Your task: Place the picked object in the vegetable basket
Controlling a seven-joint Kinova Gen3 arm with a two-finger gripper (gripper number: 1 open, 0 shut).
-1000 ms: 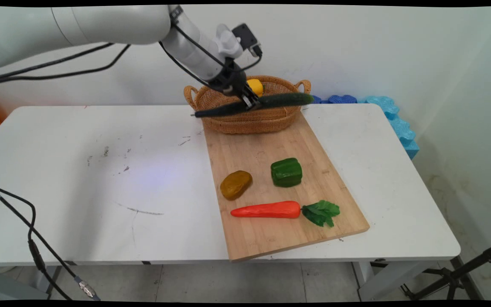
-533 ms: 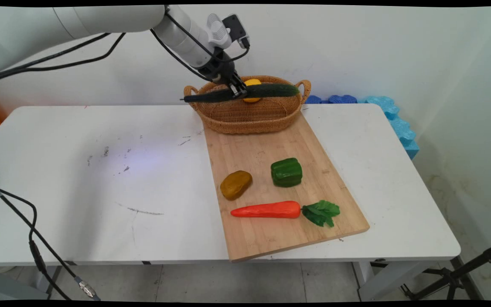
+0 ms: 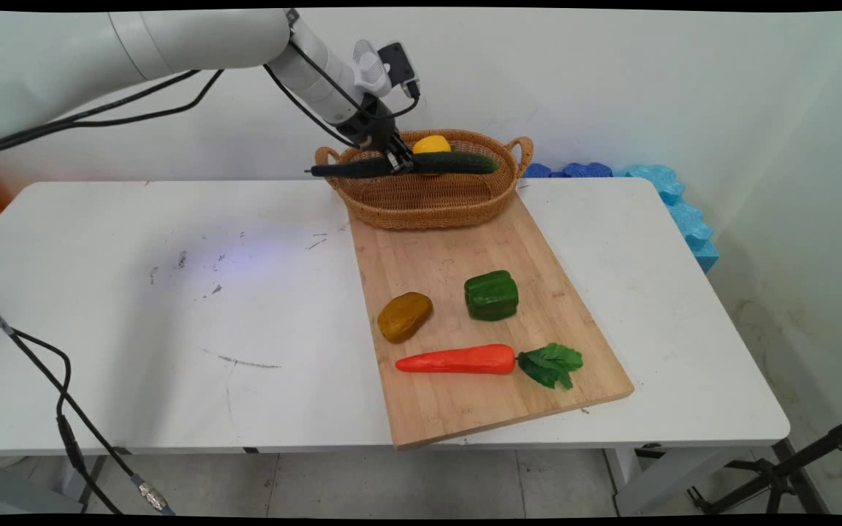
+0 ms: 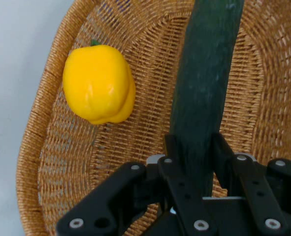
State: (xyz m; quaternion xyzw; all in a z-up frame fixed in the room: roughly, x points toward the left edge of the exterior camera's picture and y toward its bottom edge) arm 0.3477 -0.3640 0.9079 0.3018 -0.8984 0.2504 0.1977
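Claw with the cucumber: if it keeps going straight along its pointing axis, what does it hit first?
Probably the woven floor of the basket. The claw is shut on the cucumber and looks down into the basket; the yellow pepper lies off to one side. How far down the floor is, I can't tell.

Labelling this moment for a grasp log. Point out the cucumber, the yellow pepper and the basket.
cucumber [image 4: 207, 83], hand view, on its dark green body above the gripper [image 4: 198, 147] shut on it.
yellow pepper [image 4: 98, 83], hand view, on the middle of its glossy side.
basket [image 3: 428, 201], main view, on its woven near wall.
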